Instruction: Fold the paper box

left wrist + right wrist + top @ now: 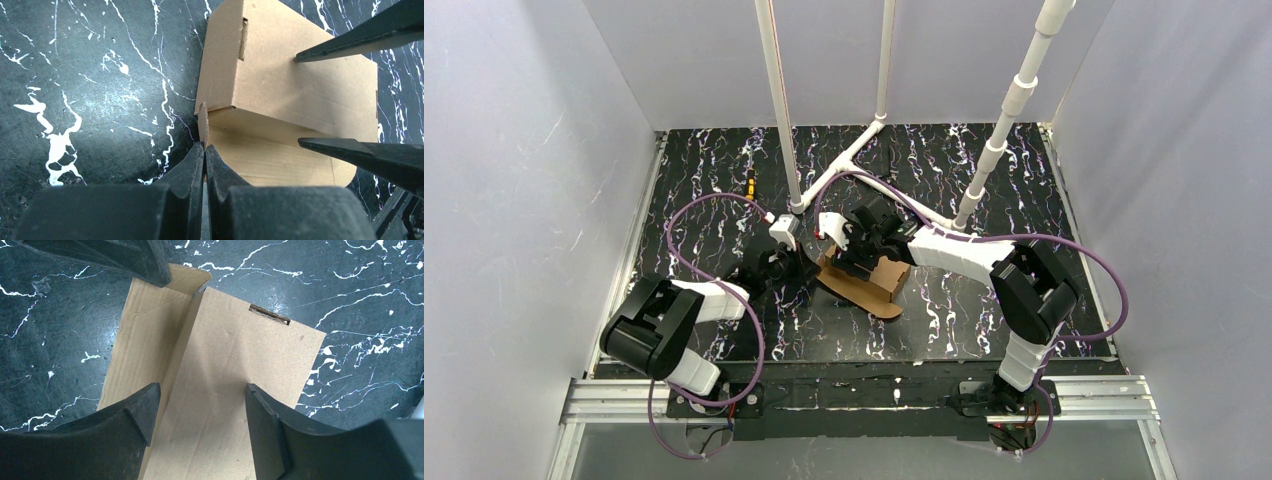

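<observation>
Left arm (714, 298) low, reaching inward, left gripper (205, 146) pressed closed, right arm (954, 250) stretched leftward across centre, right gripper (200, 390) angled down, its 2 fingers (142, 407) spread apart, grippers near together

I'm on a lab test cell, not a home or shop. Plain white panels (524, 150) box in the frame L, R & back. Black marble-look tabletop (694, 220) mid-frame, white pipe frame (774, 100) top centre, alu rail (864, 398) w/ arm bases (714, 400) along the bottom.

The left end effector (205, 148), tips together, touches an upright corner tab (202, 120) of the paper box (300, 90).
</observation>
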Robot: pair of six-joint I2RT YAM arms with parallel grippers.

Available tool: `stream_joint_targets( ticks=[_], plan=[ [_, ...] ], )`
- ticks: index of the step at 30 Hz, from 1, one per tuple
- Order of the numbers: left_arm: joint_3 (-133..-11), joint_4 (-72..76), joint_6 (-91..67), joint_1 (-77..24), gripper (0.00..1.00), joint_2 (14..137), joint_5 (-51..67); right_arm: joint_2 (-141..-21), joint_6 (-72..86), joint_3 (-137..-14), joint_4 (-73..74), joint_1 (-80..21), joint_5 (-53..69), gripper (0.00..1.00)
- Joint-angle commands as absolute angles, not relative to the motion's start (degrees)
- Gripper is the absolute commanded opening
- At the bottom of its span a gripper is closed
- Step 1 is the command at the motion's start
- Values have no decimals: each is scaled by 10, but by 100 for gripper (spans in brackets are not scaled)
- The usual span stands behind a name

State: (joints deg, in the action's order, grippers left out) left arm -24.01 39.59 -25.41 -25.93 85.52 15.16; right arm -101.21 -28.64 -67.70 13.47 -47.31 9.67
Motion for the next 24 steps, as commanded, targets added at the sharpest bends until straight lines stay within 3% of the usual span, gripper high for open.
stream_joint_targets(
  ticks=[1, 24],
  plan=[
    [-229, 397, -218, -263, 0, 822, 189, -1031, -276, -672, 176, -473, 117, 71],
    [-199, 397, -128, -314, 0, 789, 135, -1043, -265, -675, 177, -473, 99, 71]
  ],
)
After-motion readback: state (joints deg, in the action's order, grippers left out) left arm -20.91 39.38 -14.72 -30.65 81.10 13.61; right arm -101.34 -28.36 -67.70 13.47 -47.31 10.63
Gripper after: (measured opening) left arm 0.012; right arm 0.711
